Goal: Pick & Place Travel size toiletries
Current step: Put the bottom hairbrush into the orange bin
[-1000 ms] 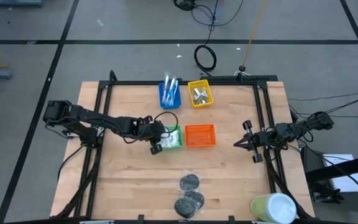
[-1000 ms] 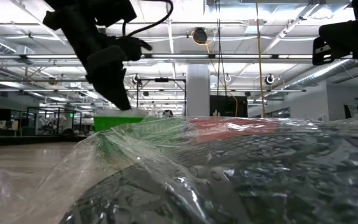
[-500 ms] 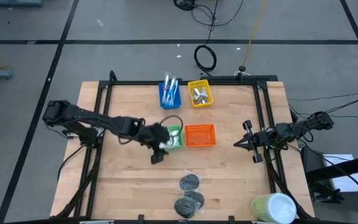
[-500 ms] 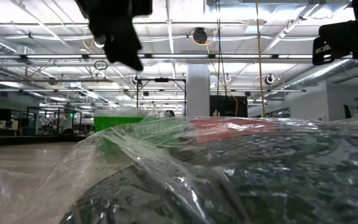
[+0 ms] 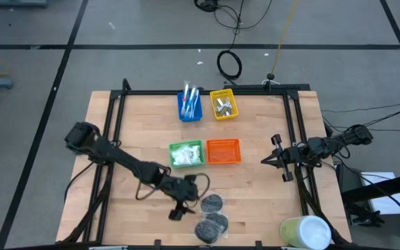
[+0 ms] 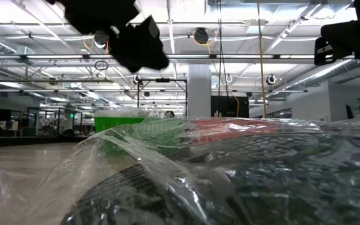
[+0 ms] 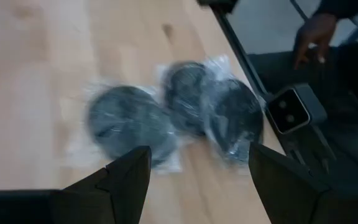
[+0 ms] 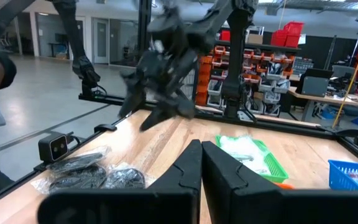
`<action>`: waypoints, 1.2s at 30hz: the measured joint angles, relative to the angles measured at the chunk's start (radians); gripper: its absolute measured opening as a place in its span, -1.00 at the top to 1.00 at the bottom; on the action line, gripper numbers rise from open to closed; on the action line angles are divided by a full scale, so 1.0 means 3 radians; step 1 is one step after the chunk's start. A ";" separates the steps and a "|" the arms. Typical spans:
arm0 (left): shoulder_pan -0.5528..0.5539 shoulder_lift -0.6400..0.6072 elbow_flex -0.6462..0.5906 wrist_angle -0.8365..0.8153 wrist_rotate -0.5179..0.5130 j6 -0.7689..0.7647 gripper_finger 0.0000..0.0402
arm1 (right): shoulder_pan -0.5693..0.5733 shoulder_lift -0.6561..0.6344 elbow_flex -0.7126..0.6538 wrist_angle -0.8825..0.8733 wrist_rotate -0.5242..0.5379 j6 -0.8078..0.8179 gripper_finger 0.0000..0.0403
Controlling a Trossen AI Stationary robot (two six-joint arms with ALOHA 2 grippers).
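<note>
Three black round discs in clear wrappers (image 7: 126,124) (image 7: 188,102) (image 7: 235,118) lie flat on the wood near the table's front edge (image 5: 212,221). My left gripper (image 5: 179,210) hovers just left of them, open, and its two fingers (image 7: 126,180) frame the discs from a distance with nothing between them. The green bin (image 5: 187,153) holds white packets. Sticks fill the blue bin (image 5: 190,104) and silvery tubes the yellow bin (image 5: 223,104). My right gripper (image 5: 266,161) waits shut at the table's right side, holding nothing.
An orange bin (image 5: 223,151) sits right of the green one. A large pale green-white cylinder (image 5: 305,232) stands at the front right corner. A small camera block (image 7: 288,111) sits at the front edge beyond the discs. A person's hand (image 7: 309,34) shows past the table.
My left gripper has left the green bin and swung toward the table's near edge, turning as it went. It now hangs beside the black discs. The discs and bins have not moved.
</note>
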 joint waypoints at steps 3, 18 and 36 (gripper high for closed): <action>-0.0074 0.0256 0.0000 0.0263 0.0072 -0.0144 -0.33 | 0.0001 -0.0001 0.0000 -0.0001 0.0000 0.0000 1.00; -0.0104 0.0881 -0.0001 0.0841 0.0258 -0.0702 -0.33 | 0.0000 0.0000 0.0001 -0.0001 0.0000 0.0000 1.00; -0.0012 0.0885 -0.0001 0.0844 0.0314 -0.0957 0.91 | 0.0001 0.0000 0.0001 -0.0001 0.0000 0.0000 1.00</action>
